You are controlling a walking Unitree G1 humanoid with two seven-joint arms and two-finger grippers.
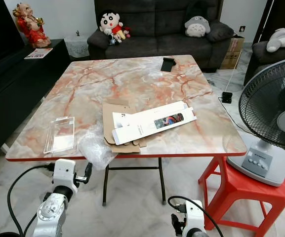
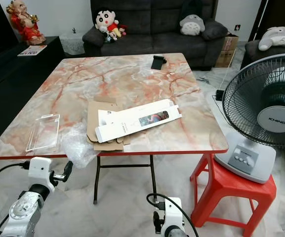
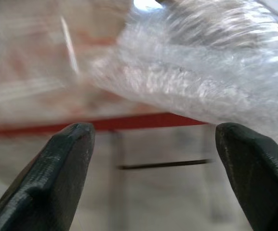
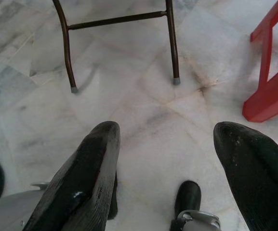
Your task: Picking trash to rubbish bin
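The left gripper (image 3: 153, 168) has its two black fingers spread wide, nothing between them, aimed up at the crumpled bubble wrap (image 1: 97, 148) that droops over the near red edge of the marble-patterned table (image 1: 132, 79). In the left wrist view the wrap fills the upper right of the frame, just beyond the fingertips and not yet touched. It hangs off the edge, so I'd say it is the easiest piece to take first. The left arm is raised from the lower left of the head view, wrist tipped toward the table edge.

The right gripper (image 4: 165, 163) also stands open, pointing down at the pale floor tiles beside the red plastic stool (image 1: 241, 190); that arm hangs low and idle.

More trash lies mid-table: a flattened brown cardboard piece (image 1: 113, 126) under a long white box (image 1: 154, 122), and a clear plastic tray (image 1: 61, 134) toward the lower left.
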